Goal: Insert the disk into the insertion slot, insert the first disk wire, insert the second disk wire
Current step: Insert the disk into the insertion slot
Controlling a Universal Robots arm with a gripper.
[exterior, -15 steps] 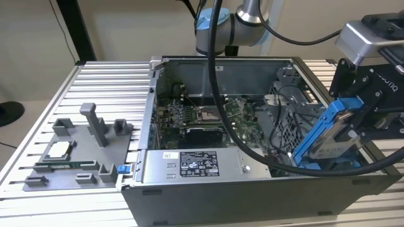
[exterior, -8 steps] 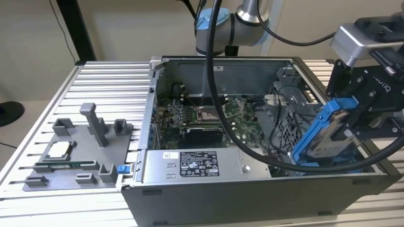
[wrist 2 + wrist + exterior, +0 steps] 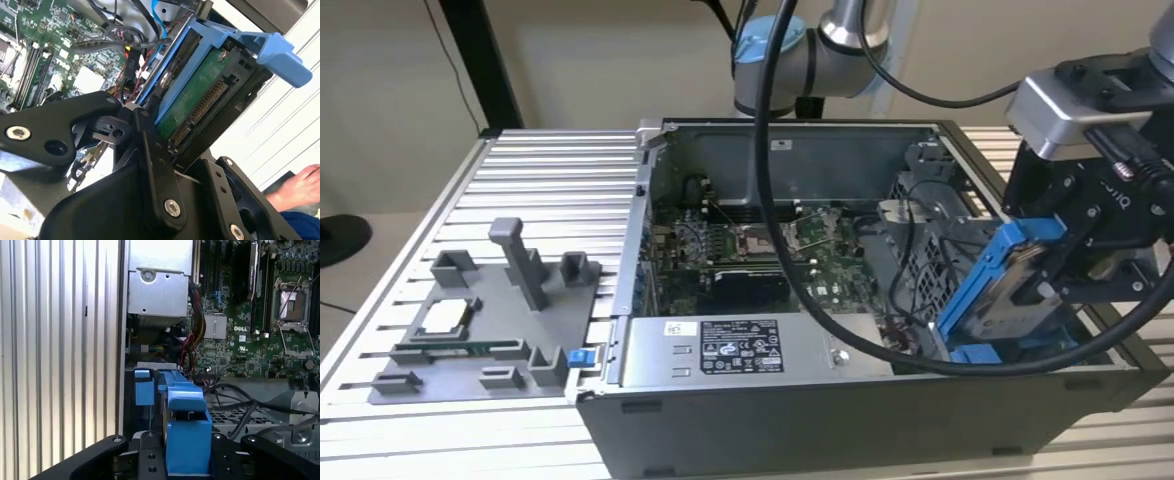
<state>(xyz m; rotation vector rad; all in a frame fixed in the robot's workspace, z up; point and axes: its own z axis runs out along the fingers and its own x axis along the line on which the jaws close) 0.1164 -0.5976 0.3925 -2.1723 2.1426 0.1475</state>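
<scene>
My gripper (image 3: 1051, 272) is shut on the disk (image 3: 998, 290), a grey drive in a bright blue carrier. It holds the disk on edge and tilted, over the open computer case's end at the exterior view's right. In the second wrist view the disk (image 3: 197, 97) shows its green board and connector between the black fingers (image 3: 150, 150). In the first wrist view the carrier (image 3: 187, 432) hangs just above the insertion slot (image 3: 144, 387), a bay of perforated grey metal with blue rails. The disk's lower end is at the slot (image 3: 971, 350). Loose black wires (image 3: 235, 395) lie over the bay.
The case holds a motherboard (image 3: 747, 240) and a grey labelled power-supply box (image 3: 720, 350) along its front. A grey fixture (image 3: 494, 320) lies on the slatted table at the exterior view's left. The arm's thick black cable (image 3: 787, 200) hangs across the case. A person's foot (image 3: 300, 187) is beside the table.
</scene>
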